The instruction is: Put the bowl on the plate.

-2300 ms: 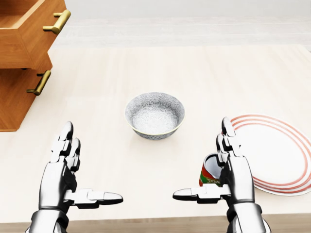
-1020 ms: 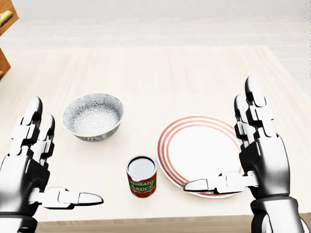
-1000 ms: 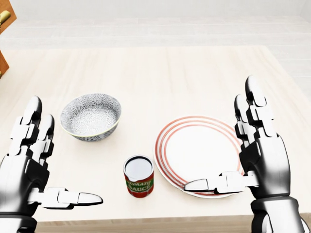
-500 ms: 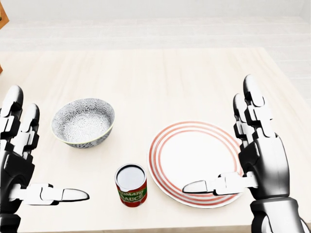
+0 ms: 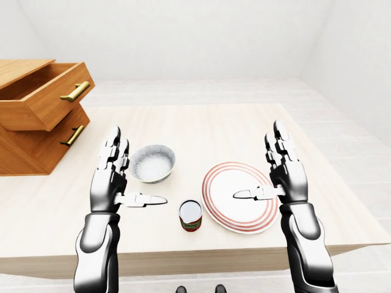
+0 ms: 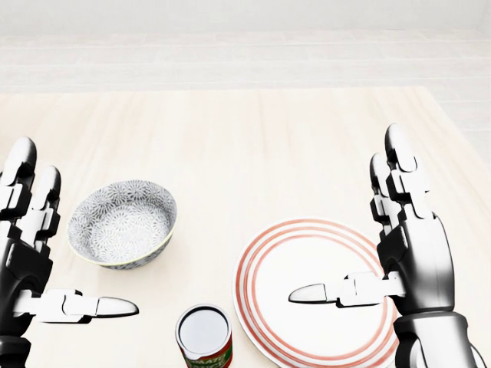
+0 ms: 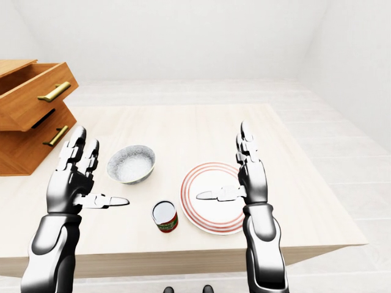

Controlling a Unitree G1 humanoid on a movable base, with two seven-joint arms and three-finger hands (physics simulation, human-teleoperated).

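Grey-patterned bowl (image 6: 121, 222) now lies just right of the splayed, empty left hand (image 6: 23, 268), plate (image 6: 299, 253) just left of the equally splayed right hand (image 6: 418, 253), as the view shifts closer for grasping

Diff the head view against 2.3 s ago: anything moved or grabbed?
The camera moved: bowl, can and plate all slid left, then down in the head view, and the drawers left that view. Nothing grasped: left hand and right hand stay open. The three things keep their arrangement on the table, bowl still off the plate.
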